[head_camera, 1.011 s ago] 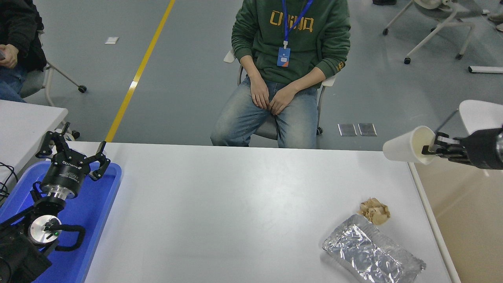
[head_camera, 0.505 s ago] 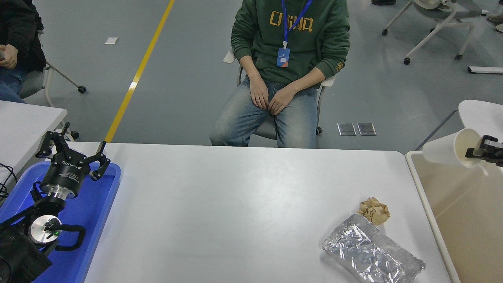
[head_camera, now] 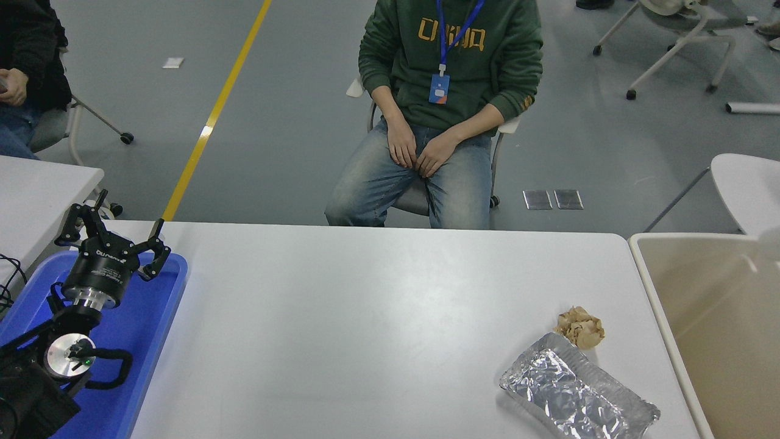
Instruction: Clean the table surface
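The table (head_camera: 341, 329) fills most of the lower view, a plain white top with rounded far corners; its far edge runs across just below the middle of the view and its right edge slants down toward the lower right. Most of it lies bare: the whole centre and far side are open from the tray to the right edge. Just off that right edge sits a beige bin (head_camera: 719, 341), its pale rim close along the table's side, its open mouth facing up. At the table's left end a blue tray (head_camera: 161, 317) lies along the near-left edge, with a smaller white table (head_camera: 42, 189) behind it. A person (head_camera: 448, 103) in a green top and jeans sits on a chair beyond the far edge, hands on lap, apart from the table. The left arm is parked over the tray, and its left gripper (head_camera: 113, 235) points away with its fingers spread wide, holding nothing. Near the table's lower right corner lies a crumpled foil bag (head_camera: 576, 399), its near end close to the right edge. Just beyond the bag's upper end, touching or nearly so, rests a small wad of brown paper (head_camera: 581, 327).
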